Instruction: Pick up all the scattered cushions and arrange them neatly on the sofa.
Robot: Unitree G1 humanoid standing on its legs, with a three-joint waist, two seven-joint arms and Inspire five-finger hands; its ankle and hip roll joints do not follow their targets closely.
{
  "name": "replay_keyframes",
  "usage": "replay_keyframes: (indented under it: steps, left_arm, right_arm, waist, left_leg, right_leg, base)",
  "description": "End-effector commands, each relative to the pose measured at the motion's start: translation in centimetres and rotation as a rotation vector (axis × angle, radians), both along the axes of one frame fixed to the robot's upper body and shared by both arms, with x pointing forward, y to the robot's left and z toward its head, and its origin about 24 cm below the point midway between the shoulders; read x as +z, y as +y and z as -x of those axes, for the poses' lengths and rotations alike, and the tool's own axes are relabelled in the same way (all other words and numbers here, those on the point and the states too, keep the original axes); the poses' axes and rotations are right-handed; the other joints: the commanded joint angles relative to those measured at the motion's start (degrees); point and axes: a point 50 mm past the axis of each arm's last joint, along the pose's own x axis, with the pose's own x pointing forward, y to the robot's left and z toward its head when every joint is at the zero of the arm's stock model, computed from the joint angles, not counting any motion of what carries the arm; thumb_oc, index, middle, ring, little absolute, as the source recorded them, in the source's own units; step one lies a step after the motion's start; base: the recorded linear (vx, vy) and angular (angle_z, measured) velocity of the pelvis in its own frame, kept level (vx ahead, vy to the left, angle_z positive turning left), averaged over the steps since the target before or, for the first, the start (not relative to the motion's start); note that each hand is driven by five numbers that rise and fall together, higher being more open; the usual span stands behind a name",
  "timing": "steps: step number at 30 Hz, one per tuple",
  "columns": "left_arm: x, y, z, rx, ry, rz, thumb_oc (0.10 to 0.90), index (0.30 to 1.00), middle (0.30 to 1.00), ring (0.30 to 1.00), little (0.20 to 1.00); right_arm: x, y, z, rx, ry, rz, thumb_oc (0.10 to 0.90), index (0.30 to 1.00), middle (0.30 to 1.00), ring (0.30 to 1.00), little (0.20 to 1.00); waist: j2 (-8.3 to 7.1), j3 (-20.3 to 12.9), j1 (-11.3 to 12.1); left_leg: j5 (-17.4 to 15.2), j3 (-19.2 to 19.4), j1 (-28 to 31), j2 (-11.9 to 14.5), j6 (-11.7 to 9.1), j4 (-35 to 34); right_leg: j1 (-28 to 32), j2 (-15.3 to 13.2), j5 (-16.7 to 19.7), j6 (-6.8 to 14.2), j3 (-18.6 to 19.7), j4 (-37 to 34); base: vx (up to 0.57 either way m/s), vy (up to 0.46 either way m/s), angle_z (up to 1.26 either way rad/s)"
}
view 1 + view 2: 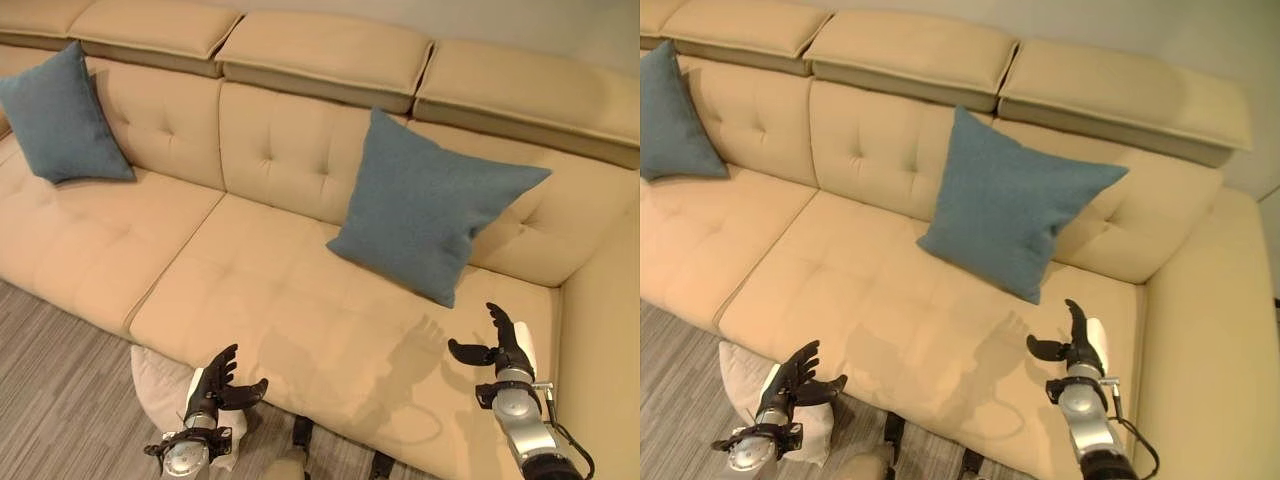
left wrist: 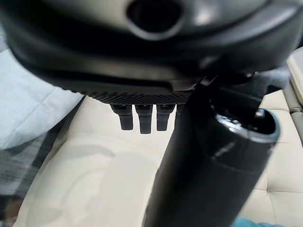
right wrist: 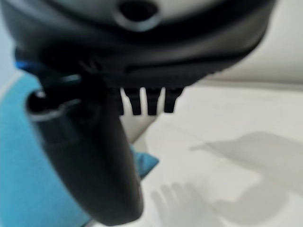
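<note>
Beige tufted leather sofa [image 1: 250, 280] is filling most of the head views, its seat carrying two teal fabric cushions. The larger teal cushion [image 1: 425, 205] is standing tilted on one corner on the right-hand seat, leaning back against the backrest. The second teal cushion [image 1: 58, 115] is leaning against the backrest at the far left end of the sofa, well apart from the first. A pale cream cushion [image 1: 160, 390] is lying on the grey striped carpet [image 1: 50, 400], just beside the sofa's front edge and partly hidden under the left hand.

Left hand [image 1: 215, 380] is hovering above the cream cushion near the seat's front edge, fingers spread and relaxed, thumb out to the side, grasping nothing. In the left wrist view its fingertips [image 2: 144, 120] are pointing toward the beige seat, with pale fabric showing at one side.

Right hand [image 1: 505, 345] is hanging above the right part of the seat, near the lower corner of the larger teal cushion but apart from it, fingers extended upward and thumb held out; released, holding nothing. The right wrist view is showing teal fabric beside the thumb.

No readable writing or labels on any item.
</note>
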Motion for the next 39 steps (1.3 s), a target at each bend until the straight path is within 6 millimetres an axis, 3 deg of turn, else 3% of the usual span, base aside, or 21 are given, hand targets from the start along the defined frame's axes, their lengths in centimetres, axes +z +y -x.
replay_keyframes:
  steps: [1, 4, 5, 6, 8, 10, 12, 15, 18, 19, 27, 39]
  left_arm:
    - [4.4, -0.8, -3.9, -0.058, -0.260, 0.014, 0.800, 0.900, 0.900, 0.900, 0.900]
    - [4.9, -1.6, -4.1, -0.095, -0.288, 0.049, 0.800, 0.900, 0.900, 0.900, 0.900]
    - [4.9, -1.6, -4.1, -0.095, -0.288, 0.050, 0.800, 0.900, 0.900, 0.900, 0.900]
    - [5.2, -2.0, -4.3, -0.117, -0.304, 0.059, 0.800, 0.900, 0.900, 0.900, 0.900]
    - [5.3, -2.1, -4.4, -0.126, -0.307, 0.057, 0.800, 0.900, 0.900, 0.900, 0.900]
    - [5.3, -2.6, -4.7, -0.148, -0.308, 0.053, 0.800, 0.900, 0.900, 0.900, 0.900]
    - [5.3, -2.7, -4.8, -0.150, -0.311, 0.053, 0.800, 0.900, 0.900, 0.900, 0.900]
    - [5.5, -2.9, -5.3, -0.149, -0.325, 0.053, 0.800, 0.900, 0.900, 0.900, 0.900]
    - [5.7, -3.0, -5.6, -0.149, -0.335, 0.053, 0.800, 0.900, 0.900, 0.900, 0.900]
    - [5.8, -3.1, -5.9, -0.145, -0.346, 0.054, 0.800, 0.900, 0.900, 0.900, 0.900]
    - [6.1, -2.7, -6.2, -0.118, -0.361, 0.051, 0.800, 0.900, 0.900, 0.900, 0.900]
    - [5.6, -1.8, -5.6, -0.078, -0.339, 0.041, 0.800, 0.900, 0.900, 0.900, 0.900]
  right_arm:
    - [5.6, -0.8, -4.0, -0.049, -0.246, 0.039, 0.800, 0.900, 0.900, 0.900, 0.900]
    - [8.2, -0.7, -6.1, -0.067, -0.334, 0.038, 0.800, 0.900, 0.900, 0.900, 0.900]
    - [8.2, -0.7, -6.1, -0.067, -0.334, 0.038, 0.800, 0.900, 0.900, 0.900, 0.900]
    - [10.0, -0.7, -7.0, -0.077, -0.396, 0.049, 0.800, 0.900, 0.900, 0.900, 0.900]
    - [10.6, -0.7, -7.3, -0.082, -0.419, 0.053, 0.800, 0.900, 0.900, 0.900, 0.900]
    - [13.2, -0.9, -8.3, -0.098, -0.506, 0.079, 0.800, 0.900, 0.900, 0.900, 0.900]
    - [14.0, -1.1, -8.5, -0.102, -0.529, 0.091, 0.800, 0.900, 0.900, 0.900, 0.900]
    - [17.1, -1.0, -9.5, -0.114, -0.620, 0.135, 0.800, 0.900, 0.900, 0.900, 0.900]
    - [18.5, -1.1, -10.0, -0.130, -0.654, 0.149, 0.800, 0.900, 0.900, 0.900, 0.900]
    - [19.5, -1.3, -10.2, -0.143, -0.674, 0.158, 0.400, 0.300, 0.300, 0.300, 0.300]
    - [21.3, -1.8, -10.2, -0.152, -0.726, 0.175, 0.400, 0.300, 0.300, 0.300, 0.300]
    - [22.1, -4.3, -9.0, -0.169, -0.681, 0.331, 0.400, 0.300, 0.300, 0.300, 0.300]
  waist:
    - [-0.46, 1.4, 2.1]
    - [-0.64, 2.5, 3.4]
    - [-0.64, 2.5, 3.4]
    - [-0.68, 3.2, 4.1]
    - [-0.75, 3.4, 4.4]
    - [-0.63, 4.1, 5.2]
    - [-0.59, 4.2, 5.5]
    - [-0.71, 4.7, 6.7]
    - [-0.76, 4.9, 7.3]
    - [-0.75, 5.1, 7.9]
    - [-0.23, 5.0, 9.2]
    - [0.55, 4.8, 8.4]
  left_leg:
    - [-5.6, 1.7, -0.6, 1.7, -3.5, 0.1]
    - [-5.2, 1.4, -3.0, 1.4, -3.7, 0.1]
    - [-5.2, 1.4, -3.0, 1.4, -3.7, 0.1]
    - [-4.9, 1.0, -4.2, 1.2, -3.8, 0.1]
    - [-4.8, 0.7, -4.9, 1.1, -3.9, 0.1]
    - [-4.5, 0.0, -6.6, 0.6, -4.0, 0.1]
    - [-4.4, -0.3, -7.0, 0.4, -4.1, 0.1]
    - [-4.2, -1.3, -8.7, -0.4, -4.2, 0.1]
    - [-4.1, -1.7, -9.4, -0.7, -4.3, 0.1]
    - [-4.0, -2.1, -9.9, -1.0, -4.4, 0.1]
    - [-4.1, -3.3, -10.4, -2.1, -4.7, 0.1]
    - [-4.1, -2.8, -9.9, -2.0, -4.8, 0.1]
  right_leg:
    - [-0.4, -2.2, -6.4, 4.0, -1.2, 0.3]
    - [-2.5, -2.4, -6.0, 4.3, -1.3, 0.3]
    - [-2.5, -2.4, -6.0, 4.3, -1.3, 0.3]
    - [-3.5, -2.5, -5.9, 4.3, -1.5, 0.3]
    - [-4.0, -2.6, -5.8, 4.3, -1.5, 0.3]
    - [-5.0, -2.8, -5.7, 4.4, -1.7, 0.3]
    - [-5.3, -2.9, -5.8, 4.5, -2.0, 0.3]
    - [-5.9, -3.0, -6.0, 4.6, -2.6, 0.3]
    - [-6.3, -3.1, -6.0, 4.6, -3.0, 0.3]
    - [-6.5, -3.2, -6.0, 4.7, -3.6, 0.3]
    - [-6.0, -3.7, -6.1, 4.9, -5.3, 0.3]
    - [-5.7, -4.0, -6.0, 5.1, -5.1, 0.3]
  base:
    - [-0.01, 0.034, 0.07]
    - [0.01, 0.041, 0.10]
    - [0.02, 0.054, 0.10]
    - [0.03, 0.028, 0.05]
    - [0.04, 0.029, 0.05]
    - [0.06, 0.051, 0.06]
    - [0.04, 0.024, 0.21]
    - [0.04, 0.023, 0.20]
    - [0.02, 0.017, 0.14]
    - [0.03, 0.007, 0.07]
    - [0.02, 0.003, 0.11]
    - [0.00, 0.001, 0.01]
